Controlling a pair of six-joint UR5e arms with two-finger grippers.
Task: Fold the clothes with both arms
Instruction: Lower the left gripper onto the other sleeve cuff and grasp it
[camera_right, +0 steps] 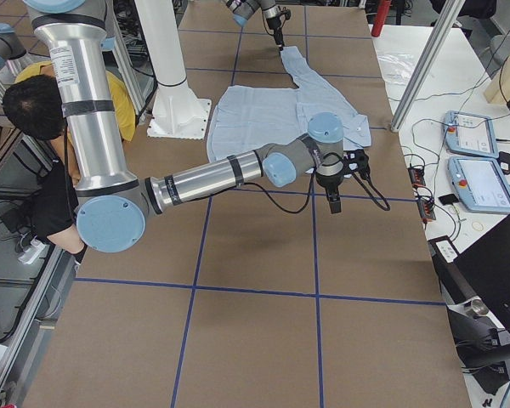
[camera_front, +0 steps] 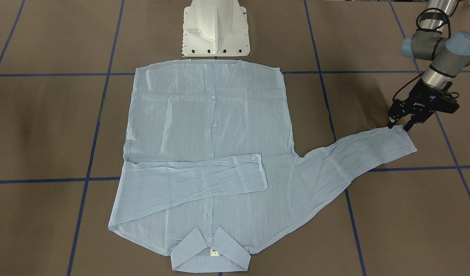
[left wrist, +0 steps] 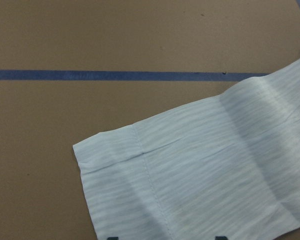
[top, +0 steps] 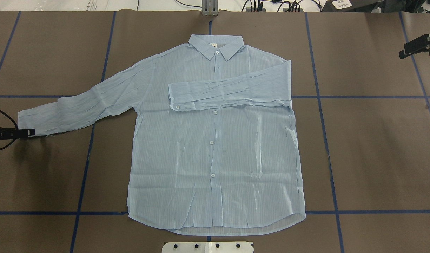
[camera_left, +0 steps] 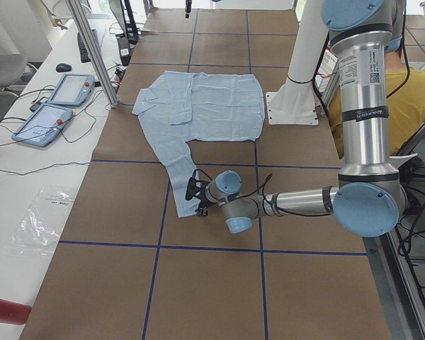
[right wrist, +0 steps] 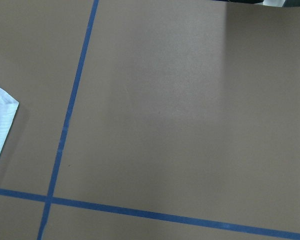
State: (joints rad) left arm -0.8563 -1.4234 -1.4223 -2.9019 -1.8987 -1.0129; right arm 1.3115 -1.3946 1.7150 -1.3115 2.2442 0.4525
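The pale-blue shirt (camera_front: 208, 126) (top: 215, 154) lies flat with its buttons up and its collar (top: 216, 47) at the table's far side from the robot. One sleeve (top: 229, 92) is folded across the chest. The other sleeve (top: 78, 109) (camera_front: 353, 153) stretches out sideways. My left gripper (camera_front: 399, 126) (top: 29, 133) stands open at that sleeve's cuff (left wrist: 155, 190), its two fingertips low over the cuff's edge. My right gripper (top: 411, 47) (camera_right: 334, 202) hovers off the shirt's other side, over bare table. It is open.
The white pedestal base (camera_front: 215, 30) stands just behind the shirt's hem. Blue tape lines (top: 320, 105) cross the brown table cover. A person in yellow (camera_left: 382, 92) sits behind the robot. Tablets (camera_left: 57, 106) and cables lie on a side bench.
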